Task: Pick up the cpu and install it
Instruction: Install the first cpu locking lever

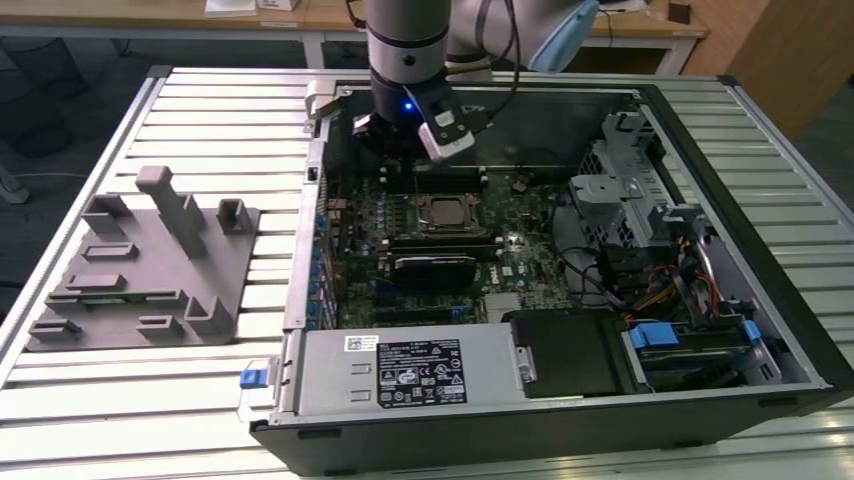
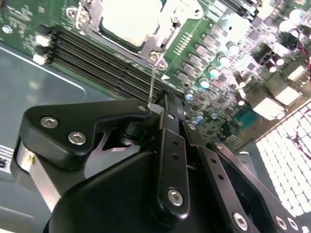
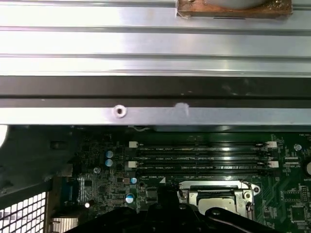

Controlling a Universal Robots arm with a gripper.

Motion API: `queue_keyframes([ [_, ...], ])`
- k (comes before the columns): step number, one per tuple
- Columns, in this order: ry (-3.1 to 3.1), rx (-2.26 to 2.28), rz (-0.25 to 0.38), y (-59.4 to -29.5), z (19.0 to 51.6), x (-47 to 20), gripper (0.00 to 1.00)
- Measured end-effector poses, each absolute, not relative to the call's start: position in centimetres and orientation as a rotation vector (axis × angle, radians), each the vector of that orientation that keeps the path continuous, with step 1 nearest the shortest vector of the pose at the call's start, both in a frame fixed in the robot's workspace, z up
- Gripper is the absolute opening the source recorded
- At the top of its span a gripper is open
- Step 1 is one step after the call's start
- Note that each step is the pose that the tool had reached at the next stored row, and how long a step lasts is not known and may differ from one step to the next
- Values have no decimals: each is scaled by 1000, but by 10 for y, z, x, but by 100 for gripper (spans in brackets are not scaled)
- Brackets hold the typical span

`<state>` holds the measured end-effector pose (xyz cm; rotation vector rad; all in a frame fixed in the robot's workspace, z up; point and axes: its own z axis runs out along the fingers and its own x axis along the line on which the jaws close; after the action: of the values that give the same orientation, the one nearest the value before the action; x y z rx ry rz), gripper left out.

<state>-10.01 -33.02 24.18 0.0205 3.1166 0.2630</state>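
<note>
Socket frame open from above — memory slots beside it (drive cage farther off).

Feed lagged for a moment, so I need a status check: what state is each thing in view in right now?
cpu: seated in the motherboard socket, not held.
gripper: above the memory slots, beside the socket; empty.
computer case: lying flat, side panel off.
grey fixture: on the table beside the case, holding a memory module.
</note>
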Motion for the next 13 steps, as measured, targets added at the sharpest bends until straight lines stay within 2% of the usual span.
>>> queue_keyframes([
  [13, 3118, 23, 261, -330, 242, -86, 11],
])
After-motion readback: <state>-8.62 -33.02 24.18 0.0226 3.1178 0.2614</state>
